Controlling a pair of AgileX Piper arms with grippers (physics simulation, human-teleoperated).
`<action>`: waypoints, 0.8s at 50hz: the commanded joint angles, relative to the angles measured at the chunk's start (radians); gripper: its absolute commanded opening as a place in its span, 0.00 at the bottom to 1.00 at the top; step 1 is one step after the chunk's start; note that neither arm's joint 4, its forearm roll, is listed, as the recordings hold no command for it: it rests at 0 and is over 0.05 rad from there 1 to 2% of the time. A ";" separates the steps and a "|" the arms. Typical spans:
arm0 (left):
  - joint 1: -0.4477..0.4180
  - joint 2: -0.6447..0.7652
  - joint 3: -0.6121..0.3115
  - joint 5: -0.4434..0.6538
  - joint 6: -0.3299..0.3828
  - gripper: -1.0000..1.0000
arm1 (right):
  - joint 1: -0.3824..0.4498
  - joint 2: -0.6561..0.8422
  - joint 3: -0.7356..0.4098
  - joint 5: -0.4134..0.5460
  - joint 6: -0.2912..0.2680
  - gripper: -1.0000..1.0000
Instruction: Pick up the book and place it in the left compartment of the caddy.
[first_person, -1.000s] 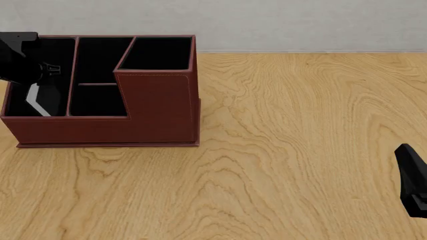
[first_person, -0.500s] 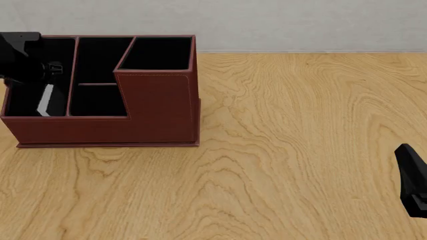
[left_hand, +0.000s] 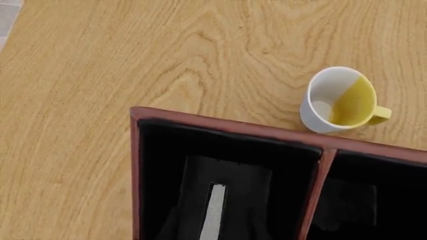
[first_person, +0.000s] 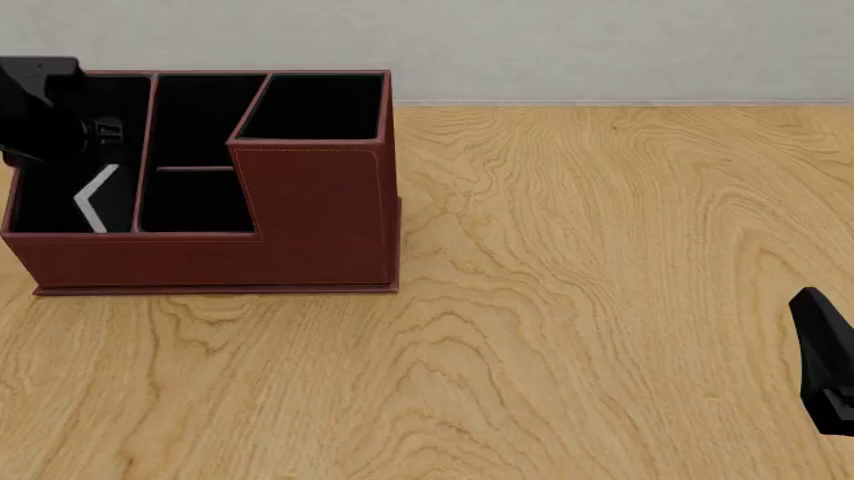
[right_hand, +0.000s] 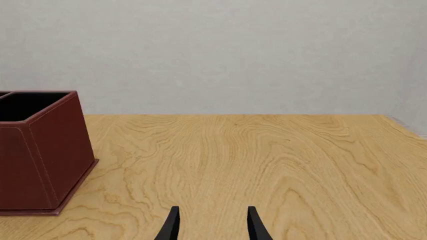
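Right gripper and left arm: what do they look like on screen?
The right gripper has two slim, black, tapered fingers with pointed tips; from the front it reads as a black angular block. The left arm is matte black and boxy, with a small ribbed grey fitting. No cables or markings show.

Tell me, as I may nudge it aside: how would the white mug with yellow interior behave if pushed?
The white mug with yellow interior looks rigid and glossy, so probably slick. It seems upright on the wooden table beside the reddish-brown leather-look caddy; a low push likely slides it, a high one might tip it.
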 joint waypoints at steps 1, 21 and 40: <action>-0.003 -0.026 0.011 0.010 -0.002 1.00 | 0.000 -0.003 0.002 0.001 0.000 1.00; -0.005 -0.167 0.077 0.055 -0.006 1.00 | 0.000 -0.003 0.002 0.001 0.000 1.00; 0.000 -0.378 0.189 0.109 -0.011 1.00 | 0.000 -0.003 0.002 0.001 0.000 1.00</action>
